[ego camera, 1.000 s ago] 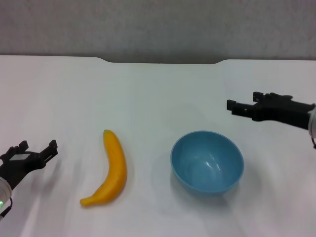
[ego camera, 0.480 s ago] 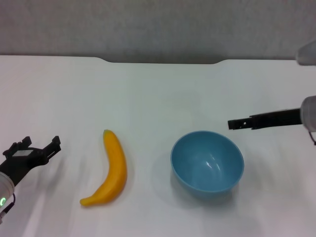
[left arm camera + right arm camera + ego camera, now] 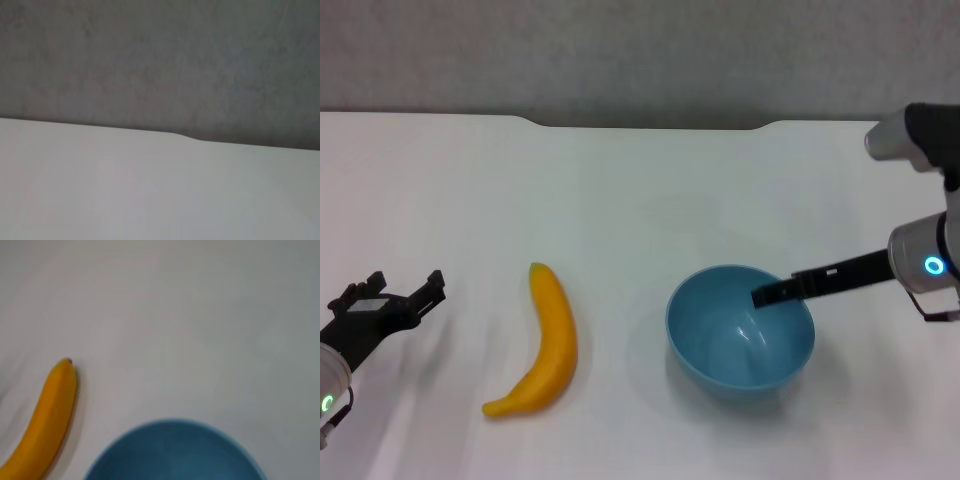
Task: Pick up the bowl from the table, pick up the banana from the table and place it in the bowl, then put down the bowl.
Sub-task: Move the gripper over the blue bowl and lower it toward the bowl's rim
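Right claw [image 3: 762,296] is reaching sideways over the bowl's [image 3: 740,340] rim, arm stretched level; I cannot tell how its jaws stand. It could nudge the light bowl and send it sliding. Beyond the bowl is lying the banana [image 3: 545,345]; farther off, the left claw [image 3: 408,297] is hovering, spread wide, above the tabletop [image 3: 620,200].

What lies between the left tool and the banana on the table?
Nothing: in the head view only bare table separates the left tool from the banana.

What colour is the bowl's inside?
Light blue and glossy, same as the outside of the bowl; the head view shows it best.
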### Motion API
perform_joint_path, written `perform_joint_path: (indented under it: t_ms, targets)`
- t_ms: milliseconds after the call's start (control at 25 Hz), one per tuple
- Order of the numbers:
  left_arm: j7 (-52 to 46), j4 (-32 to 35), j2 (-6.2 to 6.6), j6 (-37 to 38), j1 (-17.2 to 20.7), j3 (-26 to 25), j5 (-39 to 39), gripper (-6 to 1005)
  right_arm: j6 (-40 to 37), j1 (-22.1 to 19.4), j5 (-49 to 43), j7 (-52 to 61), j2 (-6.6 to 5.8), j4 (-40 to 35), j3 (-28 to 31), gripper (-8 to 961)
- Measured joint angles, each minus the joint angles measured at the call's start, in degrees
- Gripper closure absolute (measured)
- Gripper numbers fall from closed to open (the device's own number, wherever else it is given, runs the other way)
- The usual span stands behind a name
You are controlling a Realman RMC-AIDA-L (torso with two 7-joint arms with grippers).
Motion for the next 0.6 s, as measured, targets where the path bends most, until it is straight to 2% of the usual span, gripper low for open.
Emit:
perform_joint_path:
  t_ms: [240,600]
  targets:
    - [0.0,-0.4,-0.02,0.0,-0.1,0.1,0.0,131,-0.4,0.5,-3.1,0.9,0.11,3.5,0.0,79]
    - [-0.1,-0.4,0.00,0.0,-0.4,0.1,0.0,134,-4.3,-0.1,-2.5,0.1,0.48,5.2,-0.1,83]
